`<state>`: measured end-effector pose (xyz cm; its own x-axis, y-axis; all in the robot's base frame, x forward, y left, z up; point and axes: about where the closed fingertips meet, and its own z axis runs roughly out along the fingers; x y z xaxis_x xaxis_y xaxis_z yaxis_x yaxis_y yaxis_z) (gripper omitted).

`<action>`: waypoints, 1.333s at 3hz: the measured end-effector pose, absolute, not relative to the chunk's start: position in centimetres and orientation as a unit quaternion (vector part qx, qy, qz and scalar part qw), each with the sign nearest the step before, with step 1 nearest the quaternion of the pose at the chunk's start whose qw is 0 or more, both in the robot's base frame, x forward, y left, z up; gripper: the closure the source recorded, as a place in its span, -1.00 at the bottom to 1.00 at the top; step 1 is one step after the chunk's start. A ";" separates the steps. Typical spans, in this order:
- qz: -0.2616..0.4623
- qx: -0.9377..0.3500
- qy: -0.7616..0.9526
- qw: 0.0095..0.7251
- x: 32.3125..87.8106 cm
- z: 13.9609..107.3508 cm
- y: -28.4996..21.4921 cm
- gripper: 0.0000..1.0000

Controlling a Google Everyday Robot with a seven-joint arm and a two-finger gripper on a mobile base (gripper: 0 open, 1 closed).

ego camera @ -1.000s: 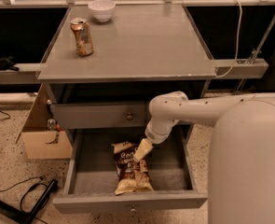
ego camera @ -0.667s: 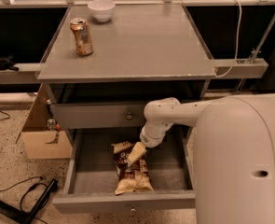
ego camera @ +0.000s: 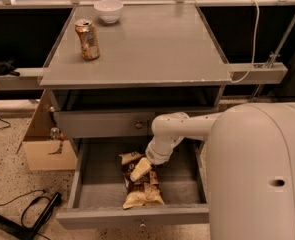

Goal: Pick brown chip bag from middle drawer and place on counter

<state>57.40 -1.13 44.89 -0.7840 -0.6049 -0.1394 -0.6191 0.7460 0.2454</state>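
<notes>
Middle drawer (ego camera: 99,184) stands open below the counter (ego camera: 152,44). The brown chip bag (ego camera: 143,191) lies lengthwise on the drawer floor, roughly mid-width, with one cream end toward the front panel and the other toward the back. The gripper (ego camera: 140,169) is down inside the drawer on the bag's rear half, touching it or very nearly so. We cannot tell whether it is spread or closed, nor whether it has hold of the bag.

Step in hand, as we judge it: securing the bag for the lift.
- We would grip across the narrow width near the middle. A crinkly film bag slides and sags if caught by one end.
- We would close firmly enough to gather a fold, but not crush the contents.
- The shut drawer front (ego camera: 107,125) and the counter edge overhang the rear of the drawer, so we would draw the bag forward as it rises.
- The bag's tail must clear the low front wall before the arm swings up.
- We would set it on the bare near part of the counter, well apart from the drink can (ego camera: 87,39).

Count:
- chip bags: one
- drink cans: one
- white bowl (ego camera: 109,10): one, at the counter's far left
- drawers seen: two, one open and one shut
- grippers: one
- cardboard box (ego camera: 39,149): one, on the floor beside the cabinet
</notes>
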 end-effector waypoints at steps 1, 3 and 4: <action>0.166 -0.326 0.931 0.005 56.4 41.5 -0.1 -1.00; 0.189 -0.341 0.921 -0.015 55.2 36.4 1.6 -0.17; 0.189 -0.341 0.921 -0.015 55.2 36.9 1.6 0.30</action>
<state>55.21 1.62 36.86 -0.7667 -0.6339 -0.1015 -0.6228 0.6960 0.3574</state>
